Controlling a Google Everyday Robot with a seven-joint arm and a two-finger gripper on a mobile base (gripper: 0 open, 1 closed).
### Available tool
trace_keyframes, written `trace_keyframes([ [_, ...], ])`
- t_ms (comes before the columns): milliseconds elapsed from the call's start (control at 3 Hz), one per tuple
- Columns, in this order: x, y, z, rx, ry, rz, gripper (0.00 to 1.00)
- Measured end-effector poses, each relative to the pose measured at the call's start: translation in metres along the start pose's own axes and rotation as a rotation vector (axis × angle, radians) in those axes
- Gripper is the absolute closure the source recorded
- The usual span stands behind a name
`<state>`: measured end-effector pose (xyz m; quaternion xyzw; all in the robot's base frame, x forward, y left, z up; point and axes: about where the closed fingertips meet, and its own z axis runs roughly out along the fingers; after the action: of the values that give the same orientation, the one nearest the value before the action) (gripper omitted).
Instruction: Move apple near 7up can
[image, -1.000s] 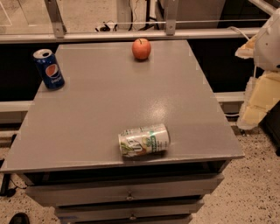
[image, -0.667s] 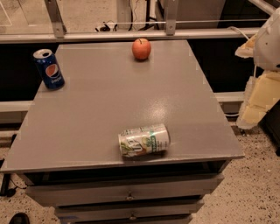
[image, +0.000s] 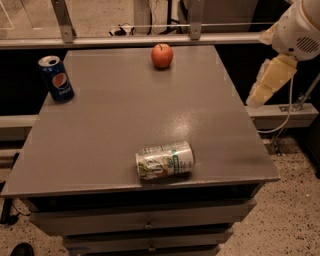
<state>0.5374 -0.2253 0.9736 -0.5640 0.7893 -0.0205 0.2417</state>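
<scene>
The orange-red apple (image: 162, 55) stands at the far edge of the grey table (image: 115, 120), a little right of the middle. The white and green 7up can (image: 164, 160) lies on its side near the table's front edge, well apart from the apple. My gripper (image: 269, 82), cream-coloured, hangs from the white arm (image: 300, 30) off the table's right side, at about the height of the table's far half. It is well right of the apple and touches nothing.
A dark blue Pepsi can (image: 56, 78) stands upright at the table's far left edge. A metal rail (image: 125, 40) runs behind the table. Drawers (image: 145, 220) sit under the tabletop. Speckled floor lies to the right.
My arm and gripper have moved a little to the left, toward the table's right edge. The apple and both cans have not moved.
</scene>
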Motion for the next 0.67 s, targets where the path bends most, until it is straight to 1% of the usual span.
trace_keyframes([
  [333, -0.013, -0.055, 0.026, 0.020, -0.114, 0.065, 0.00],
  [667, -0.031, -0.091, 0.060, 0.000, -0.258, 0.149, 0.00],
])
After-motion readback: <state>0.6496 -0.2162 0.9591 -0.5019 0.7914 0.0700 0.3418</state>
